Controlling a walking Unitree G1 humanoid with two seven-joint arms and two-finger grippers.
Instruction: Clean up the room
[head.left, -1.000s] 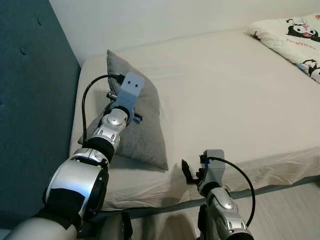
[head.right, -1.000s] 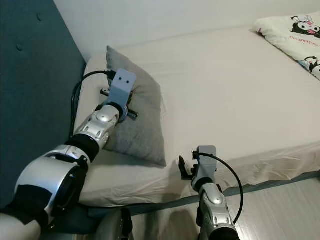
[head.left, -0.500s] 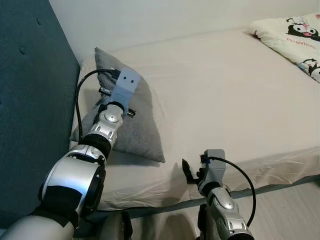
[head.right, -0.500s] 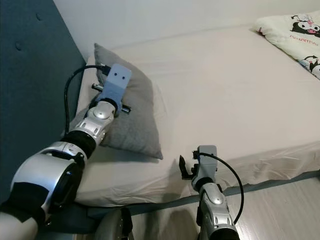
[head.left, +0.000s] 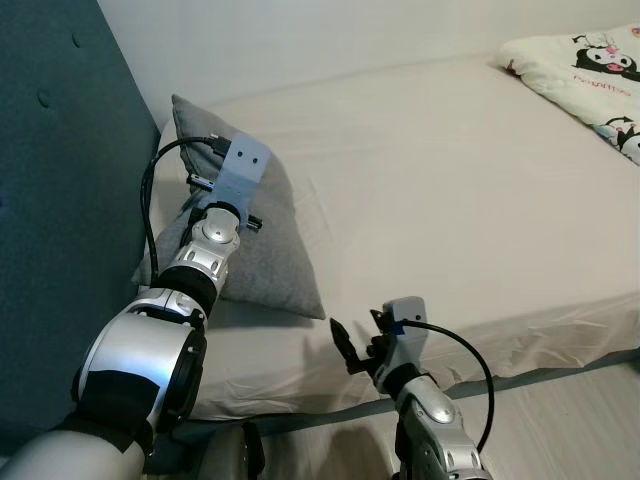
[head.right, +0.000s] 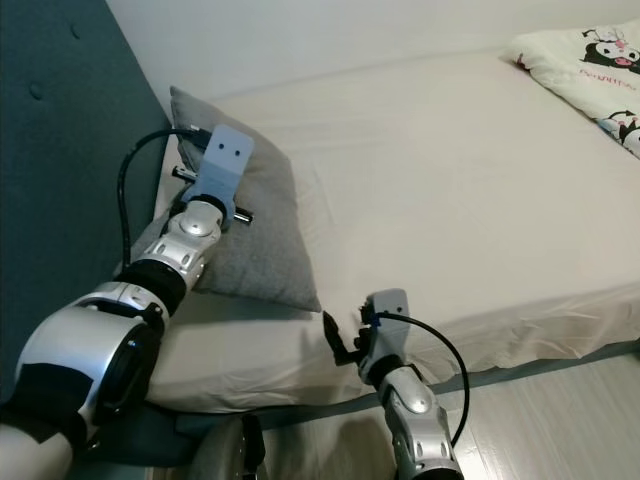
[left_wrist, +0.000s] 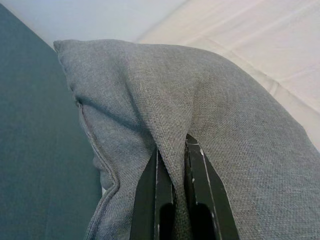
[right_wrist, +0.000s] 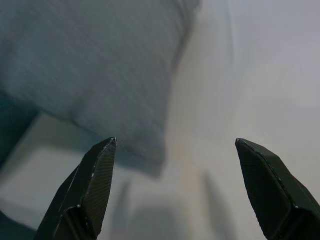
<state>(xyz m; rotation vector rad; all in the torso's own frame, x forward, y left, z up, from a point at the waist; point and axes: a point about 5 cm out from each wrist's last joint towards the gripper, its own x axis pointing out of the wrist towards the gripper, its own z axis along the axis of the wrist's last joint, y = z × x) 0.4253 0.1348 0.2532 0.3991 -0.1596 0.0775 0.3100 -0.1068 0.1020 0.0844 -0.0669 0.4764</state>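
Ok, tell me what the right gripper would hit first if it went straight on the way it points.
Probably the lower corner of the grey pillow: the open right gripper points at it and the bed sheet beside; depth is unclear.

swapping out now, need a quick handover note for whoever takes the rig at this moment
Left hand: shut on a fold of the grey pillow, holding it at the head end of the bed, next to the blue headboard.
Right hand: open, holding nothing, low at the bed's near edge, pointing toward the pillow.
Patterned blanket: bunched at the bed's far right corner.
Done: pillow gripped.
Left: probably settle the pillow against the headboard, release it, then deal with the blanket.
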